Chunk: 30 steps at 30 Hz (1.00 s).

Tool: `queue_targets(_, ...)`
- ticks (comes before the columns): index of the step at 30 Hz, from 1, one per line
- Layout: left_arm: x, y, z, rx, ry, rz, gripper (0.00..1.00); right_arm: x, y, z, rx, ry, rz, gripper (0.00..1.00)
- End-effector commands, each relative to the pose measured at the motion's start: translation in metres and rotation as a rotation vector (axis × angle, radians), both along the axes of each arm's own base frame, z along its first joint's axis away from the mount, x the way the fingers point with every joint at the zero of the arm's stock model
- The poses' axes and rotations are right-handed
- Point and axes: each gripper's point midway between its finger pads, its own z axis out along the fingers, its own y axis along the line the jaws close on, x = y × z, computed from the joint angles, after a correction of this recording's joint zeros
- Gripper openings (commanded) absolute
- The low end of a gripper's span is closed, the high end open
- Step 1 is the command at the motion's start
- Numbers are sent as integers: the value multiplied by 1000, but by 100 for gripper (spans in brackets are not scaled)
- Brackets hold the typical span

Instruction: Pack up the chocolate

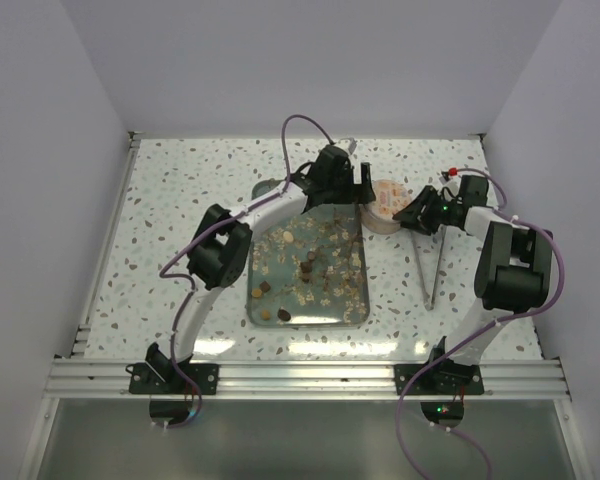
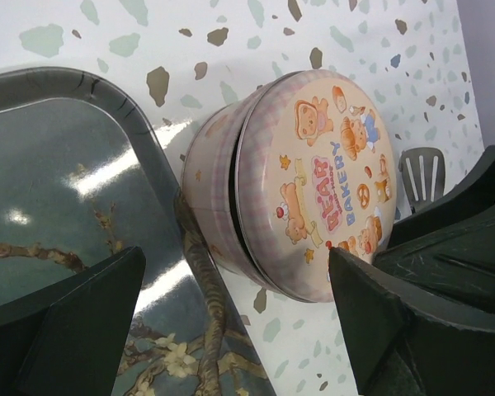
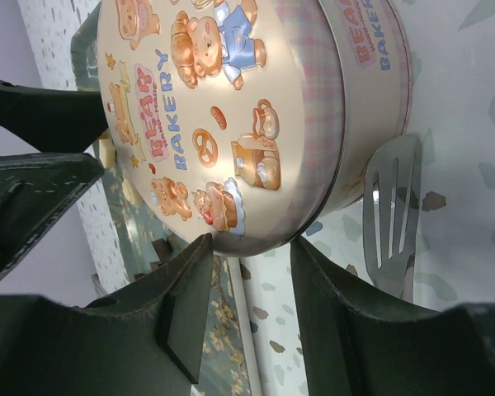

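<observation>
The chocolate (image 1: 308,268) lies as small brown and tan pieces scattered over the blue-green flowered tray (image 1: 305,322). A round pink "Bear Bakery" tin (image 1: 385,202) sits at the tray's far right corner, its lid (image 2: 322,173) on, with a dark gap at the seam. My left gripper (image 1: 352,192) hangs wide open just left of the tin (image 2: 231,190), touching nothing. My right gripper (image 1: 412,215) comes in from the right. Its fingers (image 3: 190,289) pinch the lid's rim (image 3: 256,239), one on the printed face and one on the side wall.
A pair of metal tongs (image 1: 435,265) lies on the speckled table right of the tray, its slotted end just beside the tin. The tray's raised rim (image 2: 140,124) touches the tin's base. White walls close in the table on three sides.
</observation>
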Motion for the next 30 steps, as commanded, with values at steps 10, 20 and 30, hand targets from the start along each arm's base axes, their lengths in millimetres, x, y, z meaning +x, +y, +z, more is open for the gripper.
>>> queue_targets(10, 8, 1, -2, 15, 26, 69, 99, 10, 0, 22, -21, -73, 23, 46)
queue_targets(20, 2, 9, -6, 36, 42, 84, 98, 10, -1, 27, -26, -87, 25, 46)
queue_targets(30, -4, 17, -18, 71, 74, 98, 95, 10, 0, 28, -28, -90, 28, 46)
